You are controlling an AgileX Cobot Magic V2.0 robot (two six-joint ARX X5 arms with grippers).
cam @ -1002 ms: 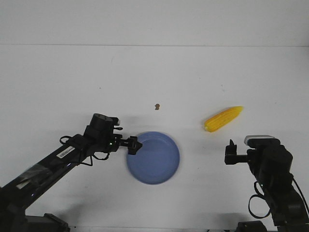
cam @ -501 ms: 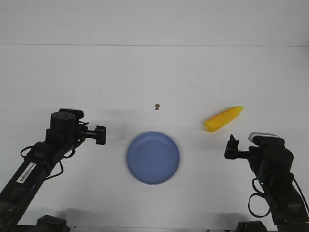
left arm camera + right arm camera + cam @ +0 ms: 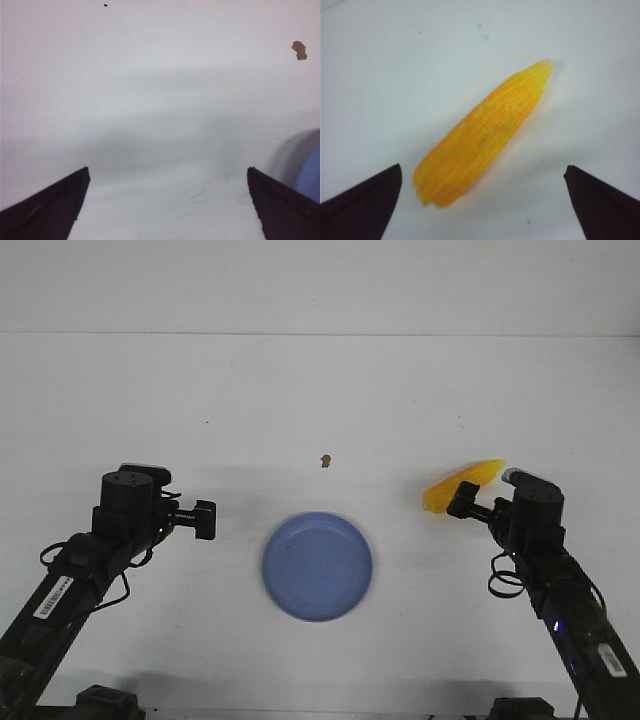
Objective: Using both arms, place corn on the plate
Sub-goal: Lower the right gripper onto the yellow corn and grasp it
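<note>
The yellow corn (image 3: 446, 489) lies on the white table at the right, its point toward the far right. In the right wrist view the corn (image 3: 485, 132) lies diagonally just ahead of the jaws. My right gripper (image 3: 464, 500) is open and empty, right at the corn's near side, partly covering it. The blue plate (image 3: 317, 566) sits at the middle near the front; a sliver of its rim (image 3: 311, 170) shows in the left wrist view. My left gripper (image 3: 205, 519) is open and empty, left of the plate and apart from it.
A tiny brown speck (image 3: 325, 460) lies on the table beyond the plate, also seen in the left wrist view (image 3: 299, 50). The white table runs back to a pale wall.
My left gripper pulled back from the plate's left rim to the left and then held still. My right gripper moved forward and down to the corn.
</note>
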